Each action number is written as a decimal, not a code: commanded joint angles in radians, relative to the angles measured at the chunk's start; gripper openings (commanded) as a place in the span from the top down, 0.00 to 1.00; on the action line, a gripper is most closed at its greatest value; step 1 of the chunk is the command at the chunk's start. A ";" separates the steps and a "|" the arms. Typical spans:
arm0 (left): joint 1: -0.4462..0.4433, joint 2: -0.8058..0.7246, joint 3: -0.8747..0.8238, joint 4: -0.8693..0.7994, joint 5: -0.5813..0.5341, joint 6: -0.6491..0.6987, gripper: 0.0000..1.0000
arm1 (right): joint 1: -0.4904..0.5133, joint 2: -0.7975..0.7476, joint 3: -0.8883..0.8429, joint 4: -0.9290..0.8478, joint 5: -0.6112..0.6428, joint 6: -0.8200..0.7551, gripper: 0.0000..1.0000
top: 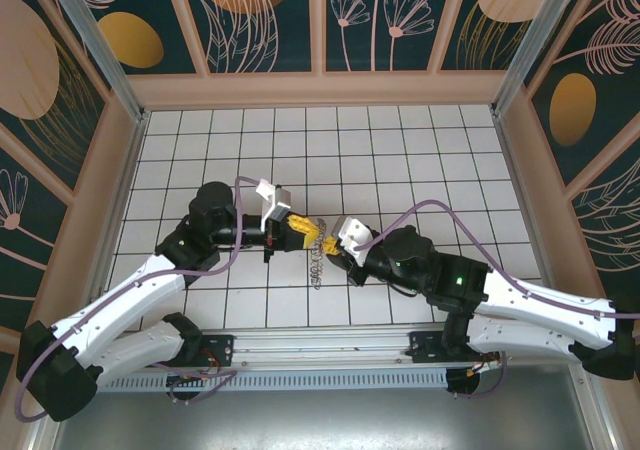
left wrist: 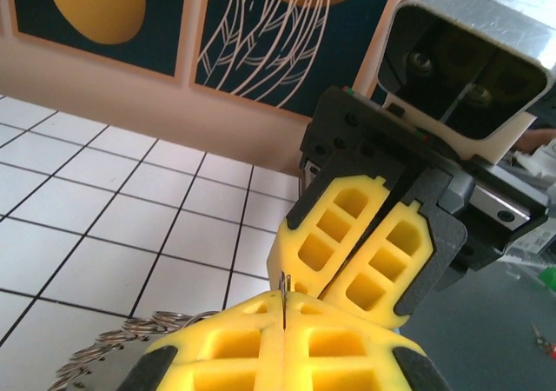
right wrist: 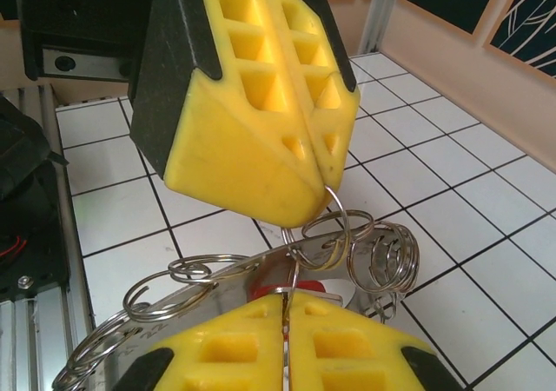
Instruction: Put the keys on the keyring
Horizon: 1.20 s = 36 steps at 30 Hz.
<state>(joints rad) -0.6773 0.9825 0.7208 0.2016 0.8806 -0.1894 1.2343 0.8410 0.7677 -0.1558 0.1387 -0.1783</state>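
Item: keyring [right wrist: 375, 259], held btw left hand [right wrist: 318, 193] and right hand [right wrist: 285, 308], both closed on its thin wire above worktop [top: 400, 150], red key [right wrist: 297, 288] just behind right hand; risk: shallow pinch slips, wire twists, keyring w/ key drops.

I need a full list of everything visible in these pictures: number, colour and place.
keyring: one, grey metal with wire loops on its rim, hanging in the middle of the scene
key: one, red, partly hidden among the loops
table: one, white tiles, under the arms
walls: dark teal panels with orange and pale plant drawings, around the table
left gripper: one, yellow and black, shut on a keyring loop
right gripper: one, yellow and black, shut on thin keyring metal, it seems
arms: two, white and black, from the near edge
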 commanded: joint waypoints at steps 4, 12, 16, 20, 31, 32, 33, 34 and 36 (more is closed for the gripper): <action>-0.008 -0.029 -0.025 0.211 0.002 -0.086 1.00 | 0.019 0.000 0.030 0.017 0.024 0.003 0.83; -0.007 -0.050 0.054 -0.025 -0.021 0.072 1.00 | 0.034 -0.129 0.030 0.004 0.036 0.071 0.73; -0.008 -0.043 0.090 -0.090 0.003 0.125 1.00 | 0.037 -0.188 0.034 0.049 0.023 0.066 0.70; -0.007 -0.041 0.107 -0.101 0.042 0.134 1.00 | 0.035 -0.187 0.037 0.090 0.017 0.047 0.70; -0.007 -0.043 0.154 -0.205 0.120 0.212 1.00 | -0.026 -0.102 0.082 0.090 -0.145 0.082 0.72; -0.008 -0.047 0.154 -0.209 0.120 0.214 1.00 | -0.036 -0.099 0.081 0.087 -0.162 0.089 0.72; -0.007 -0.051 0.154 -0.212 0.120 0.216 1.00 | -0.047 -0.097 0.081 0.084 -0.177 0.095 0.72; -0.007 -0.054 0.154 -0.216 0.120 0.219 1.00 | -0.053 -0.098 0.079 0.084 -0.190 0.099 0.72; -0.008 -0.060 0.154 -0.223 0.119 0.224 1.00 | -0.064 -0.093 0.078 0.088 -0.211 0.106 0.72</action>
<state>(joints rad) -0.6811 0.9470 0.8425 -0.0162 0.9661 0.0006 1.1835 0.7456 0.8093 -0.0864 -0.0078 -0.0982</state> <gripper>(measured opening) 0.063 0.283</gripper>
